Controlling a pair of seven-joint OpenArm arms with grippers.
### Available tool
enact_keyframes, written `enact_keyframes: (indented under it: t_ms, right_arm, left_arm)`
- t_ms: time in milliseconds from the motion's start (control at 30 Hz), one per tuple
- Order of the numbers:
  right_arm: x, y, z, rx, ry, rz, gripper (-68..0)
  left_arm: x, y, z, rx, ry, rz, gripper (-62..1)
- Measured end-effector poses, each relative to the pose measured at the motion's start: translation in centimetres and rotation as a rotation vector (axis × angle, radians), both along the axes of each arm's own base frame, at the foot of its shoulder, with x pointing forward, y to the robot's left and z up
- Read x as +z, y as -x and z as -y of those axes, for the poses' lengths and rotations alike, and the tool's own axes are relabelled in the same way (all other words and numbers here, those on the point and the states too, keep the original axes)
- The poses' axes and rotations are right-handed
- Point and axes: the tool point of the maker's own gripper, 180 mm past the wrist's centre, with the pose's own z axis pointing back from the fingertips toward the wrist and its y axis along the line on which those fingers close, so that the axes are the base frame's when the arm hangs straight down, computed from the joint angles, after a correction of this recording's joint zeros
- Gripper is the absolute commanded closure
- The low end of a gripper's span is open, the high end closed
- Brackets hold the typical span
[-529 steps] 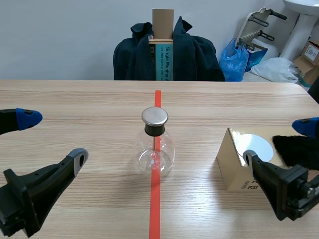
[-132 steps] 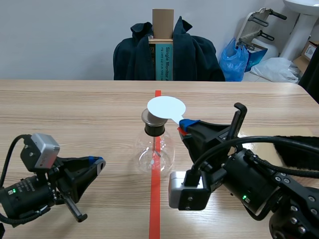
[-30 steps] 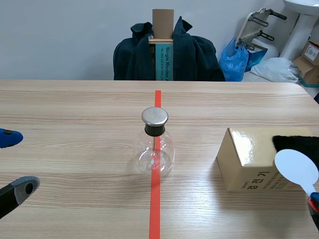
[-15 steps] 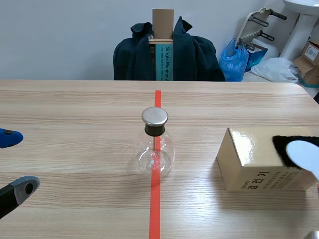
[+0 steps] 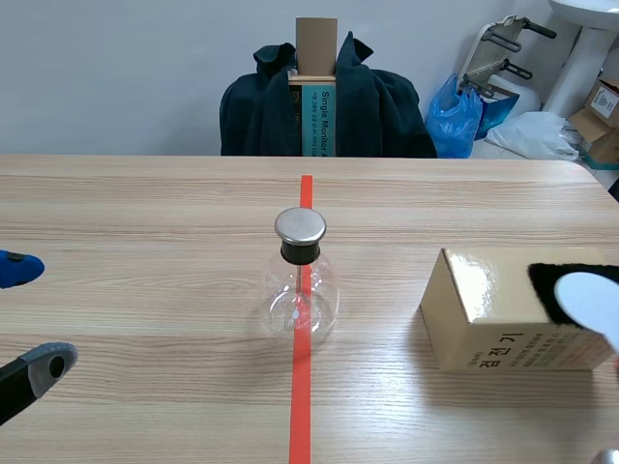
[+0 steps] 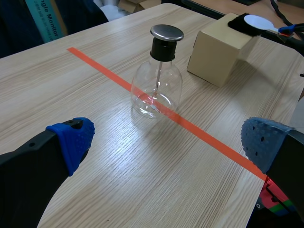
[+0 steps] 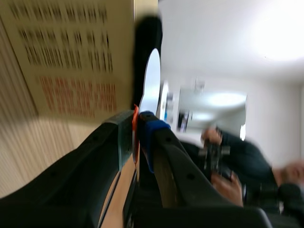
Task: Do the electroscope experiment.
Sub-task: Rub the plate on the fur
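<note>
round white disc [image 5: 590,298] back frm flask [image 5: 301,290] to black fur [image 5: 542,285] on box [image 5: 479,309]

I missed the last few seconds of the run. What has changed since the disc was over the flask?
The right gripper, shut on the white disc, carried it from above the flask back right, then to the black fur on the box. The left gripper drew back leftwards, open. Flask and box stayed put.
</note>
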Motion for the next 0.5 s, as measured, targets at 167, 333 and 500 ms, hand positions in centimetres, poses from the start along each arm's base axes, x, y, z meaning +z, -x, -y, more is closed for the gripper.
enact_keyframes:
  t_ms: [167,333,500]
  right_arm:
    - [-0.5,-0.4,1.2,-0.120,0.010,-0.008,-0.7]
    - [-0.4,-0.1,0.3,-0.028,0.019,-0.010,-0.7]
    - [-1.0,-0.4,0.7,-0.118,0.026,-0.017,-0.7]
  left_arm:
    - [0.0,-0.2,-0.1,0.023,0.001,0.011,-62.3]
    - [-0.1,-0.2,-0.1,0.023,0.001,0.011,-62.3]
    - [-0.1,-0.2,-0.1,0.023,0.001,0.011,-62.3]
